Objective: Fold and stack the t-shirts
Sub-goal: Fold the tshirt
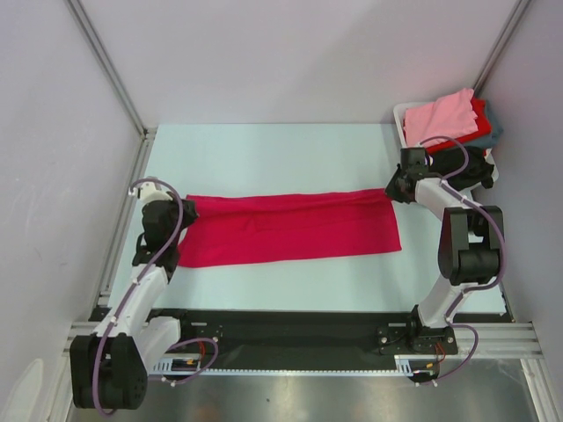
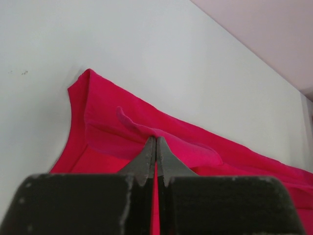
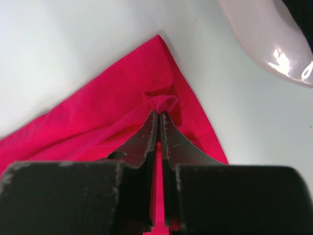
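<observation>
Two closed grips stretched the shirt [image 1: 290, 230]: the left gripper [image 2: 155, 140] pinched its far-left corner, the right gripper [image 3: 159, 113] its far-right, the folding already begun.

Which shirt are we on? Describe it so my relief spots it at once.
On the table, one long strip stretches between the left claw and the right claw, which pinch its far corners: the crimson t-shirt. Unlike the shirts heaped in the white bin far right, it lies partly folded over.
</observation>
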You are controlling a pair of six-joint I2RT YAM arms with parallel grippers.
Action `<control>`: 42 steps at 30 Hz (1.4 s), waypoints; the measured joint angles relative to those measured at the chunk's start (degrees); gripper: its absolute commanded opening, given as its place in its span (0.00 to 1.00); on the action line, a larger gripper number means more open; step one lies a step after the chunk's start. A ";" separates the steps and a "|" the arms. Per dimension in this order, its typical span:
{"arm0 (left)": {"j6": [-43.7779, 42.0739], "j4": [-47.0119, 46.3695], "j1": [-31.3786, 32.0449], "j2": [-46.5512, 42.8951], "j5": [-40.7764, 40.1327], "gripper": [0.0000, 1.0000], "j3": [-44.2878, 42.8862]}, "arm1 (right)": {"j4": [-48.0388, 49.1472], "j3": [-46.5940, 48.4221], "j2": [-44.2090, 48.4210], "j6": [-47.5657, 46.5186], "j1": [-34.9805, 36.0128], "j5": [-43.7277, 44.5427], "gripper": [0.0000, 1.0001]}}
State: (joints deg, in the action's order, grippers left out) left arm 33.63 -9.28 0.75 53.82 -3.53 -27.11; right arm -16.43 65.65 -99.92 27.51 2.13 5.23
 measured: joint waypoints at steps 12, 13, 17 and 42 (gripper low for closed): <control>0.96 2.93 0.24 -8.07 -1.33 0.00 7.98 | 4.17 -6.99 3.02 3.28 0.00 0.81 0.16; 0.94 3.34 0.24 -8.94 -1.36 0.00 8.72 | 4.46 -7.45 3.08 3.65 0.00 0.98 0.18; 0.96 4.98 0.26 -12.31 -1.03 0.08 10.82 | 5.18 -8.46 3.19 5.66 0.02 2.40 0.56; 5.46 17.09 0.42 -17.75 0.66 0.55 9.77 | 11.96 -5.79 6.21 5.90 24.33 -4.24 0.57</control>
State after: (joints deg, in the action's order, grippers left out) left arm 39.09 7.81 1.17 36.07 -2.87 -17.34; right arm -4.47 59.86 -93.71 33.41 26.46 0.99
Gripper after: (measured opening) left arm 0.553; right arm 0.587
